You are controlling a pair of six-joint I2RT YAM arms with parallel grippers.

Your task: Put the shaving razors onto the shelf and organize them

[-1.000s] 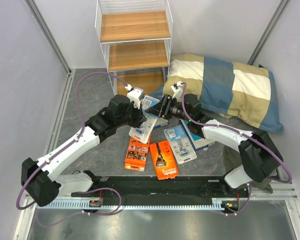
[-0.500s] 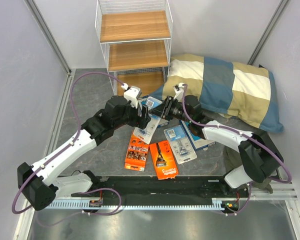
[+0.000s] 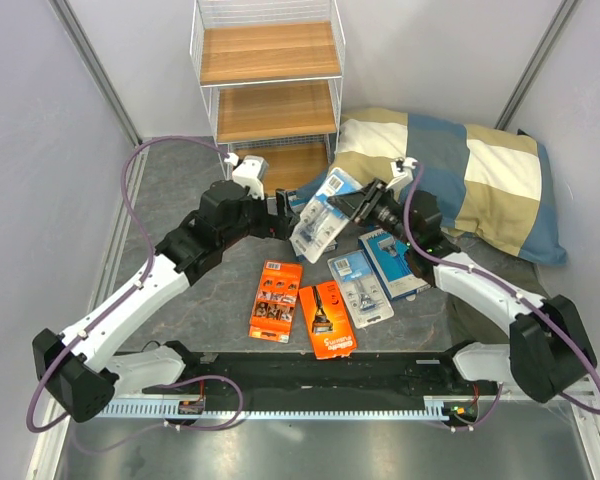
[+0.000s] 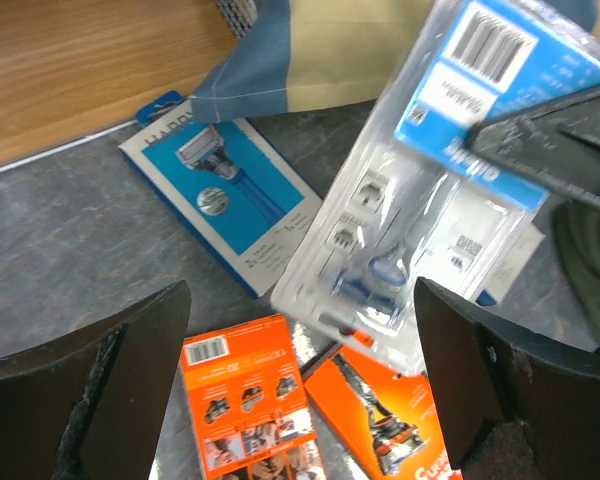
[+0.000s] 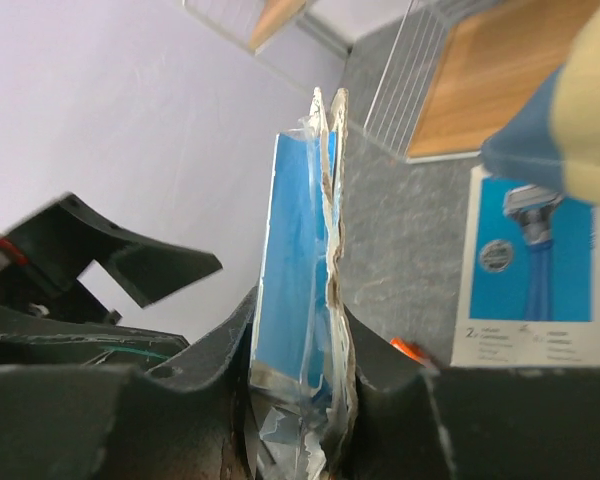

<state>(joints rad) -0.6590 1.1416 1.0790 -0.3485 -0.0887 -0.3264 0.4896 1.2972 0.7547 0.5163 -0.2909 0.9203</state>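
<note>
My right gripper [image 3: 358,207] is shut on the blue top edge of a clear blister razor pack [image 3: 320,217], held tilted off the table; its fingers [image 5: 375,345] squeeze the pack [image 5: 302,290] edge-on. Just left of that pack, my left gripper [image 3: 283,214] stands open and holds nothing; its fingers [image 4: 90,385] frame the pack [image 4: 420,210] from below. Two orange packs [image 3: 277,299] [image 3: 327,319], a second blister pack [image 3: 361,287] and a blue box [image 3: 394,261] lie on the table. Another blue box [image 4: 220,190] lies by the pillow corner. The shelf [image 3: 270,110] stands at the back.
A blue-and-beige checked pillow [image 3: 460,180] lies to the right of the shelf, its corner overhanging one blue box. Grey walls close in both sides. Purple cables loop over both arms.
My left gripper opened, let go of the blister pack and rose a little. My right gripper closed on the pack's top and lifted it up and rightward.
</note>
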